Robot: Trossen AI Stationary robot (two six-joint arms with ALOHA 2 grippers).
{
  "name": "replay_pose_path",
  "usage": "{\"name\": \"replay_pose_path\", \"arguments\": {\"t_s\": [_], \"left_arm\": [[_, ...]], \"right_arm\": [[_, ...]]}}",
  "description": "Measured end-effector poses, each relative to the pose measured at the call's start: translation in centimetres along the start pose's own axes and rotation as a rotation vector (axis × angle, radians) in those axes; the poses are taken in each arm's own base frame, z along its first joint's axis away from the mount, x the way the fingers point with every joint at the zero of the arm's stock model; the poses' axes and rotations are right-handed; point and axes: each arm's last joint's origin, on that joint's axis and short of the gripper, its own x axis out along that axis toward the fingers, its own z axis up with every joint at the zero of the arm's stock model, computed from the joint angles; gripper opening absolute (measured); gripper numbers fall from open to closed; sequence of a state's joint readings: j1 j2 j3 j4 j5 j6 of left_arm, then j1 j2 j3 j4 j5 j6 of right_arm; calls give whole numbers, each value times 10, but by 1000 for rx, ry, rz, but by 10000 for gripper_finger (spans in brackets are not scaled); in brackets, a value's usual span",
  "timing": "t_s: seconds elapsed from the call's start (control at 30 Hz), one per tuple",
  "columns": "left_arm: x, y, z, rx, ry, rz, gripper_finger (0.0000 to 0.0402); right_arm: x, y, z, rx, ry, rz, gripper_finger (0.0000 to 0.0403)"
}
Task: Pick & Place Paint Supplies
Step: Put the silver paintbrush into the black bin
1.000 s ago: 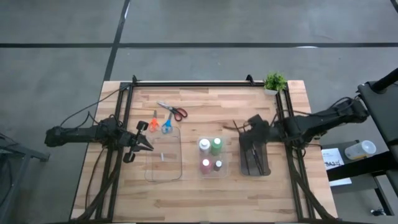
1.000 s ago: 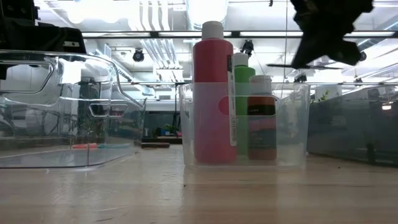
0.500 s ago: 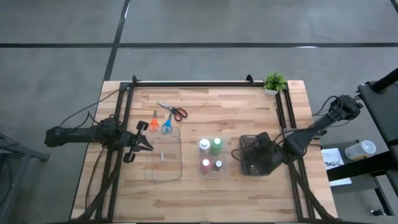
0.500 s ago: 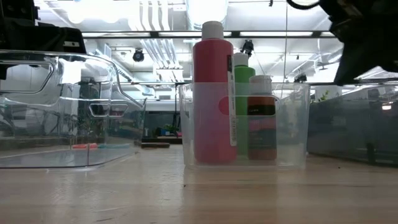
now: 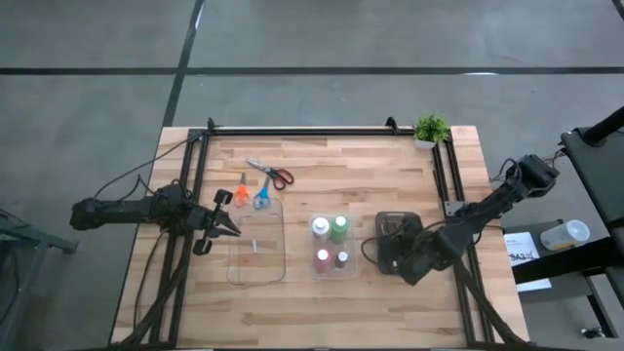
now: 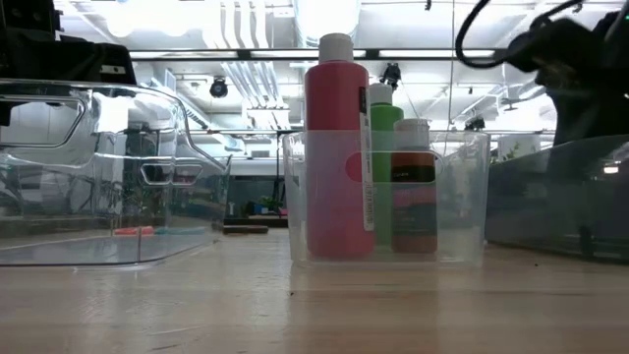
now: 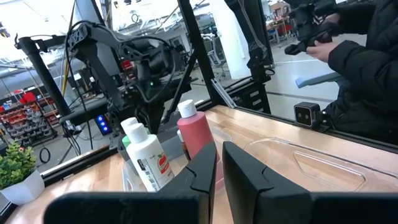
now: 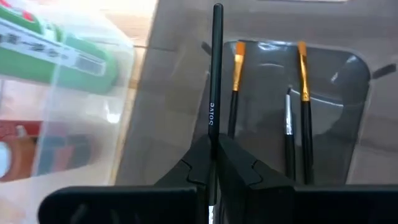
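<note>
My right gripper [image 5: 405, 259] hangs over the near end of the dark grey tray [image 5: 394, 240], shut on a thin black paintbrush [image 8: 214, 68]. Three more brushes [image 8: 302, 93] lie flat in that tray below it. The red, green, white and brownish paint bottles [image 5: 330, 245] stand upright in a small clear bin. Red scissors [image 5: 274, 175], orange scissors [image 5: 240, 193] and blue scissors [image 5: 261, 197] lie on the wood at the far left. My left gripper [image 5: 230, 226] waits at the left by the clear tray [image 5: 258, 252], its fingers all but together with nothing between them. My right gripper pinches the black brush's handle [image 8: 212, 127] between its two fingers. The fingers slant down from the table's right, and the brush runs along them, sticking out past the tips. It hangs over the dark tray; whether its far end [image 8: 217, 9] touches anything I cannot tell.
A small potted plant [image 5: 430, 129] stands at the far right corner. Black frame rails [image 5: 444, 185] run along both sides and the far edge. Another runs along the near edge. A person in dark clothes [image 7: 367, 68] shows beyond the table in the left wrist view.
My right gripper has carried the brush from the dark tray's far end toward the table's near edge and downward, rolling and tipping further down as it went. It has stayed shut on the brush.
</note>
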State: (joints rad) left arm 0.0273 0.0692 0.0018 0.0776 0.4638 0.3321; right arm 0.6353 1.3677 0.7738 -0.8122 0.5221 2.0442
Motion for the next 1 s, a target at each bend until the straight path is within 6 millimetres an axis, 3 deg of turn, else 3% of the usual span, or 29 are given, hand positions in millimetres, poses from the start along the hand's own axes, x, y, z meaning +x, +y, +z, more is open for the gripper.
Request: {"name": "replay_pose_path", "arguments": {"t_s": [0.37, 1.0], "left_arm": [[0, 0, 0, 0, 0, 0, 35], [0, 0, 0, 0, 0, 0, 36]], "right_arm": [[19, -4, -14, 29, 42, -133, 13], [23, -2, -14, 40, 39, -137, 13]]}}
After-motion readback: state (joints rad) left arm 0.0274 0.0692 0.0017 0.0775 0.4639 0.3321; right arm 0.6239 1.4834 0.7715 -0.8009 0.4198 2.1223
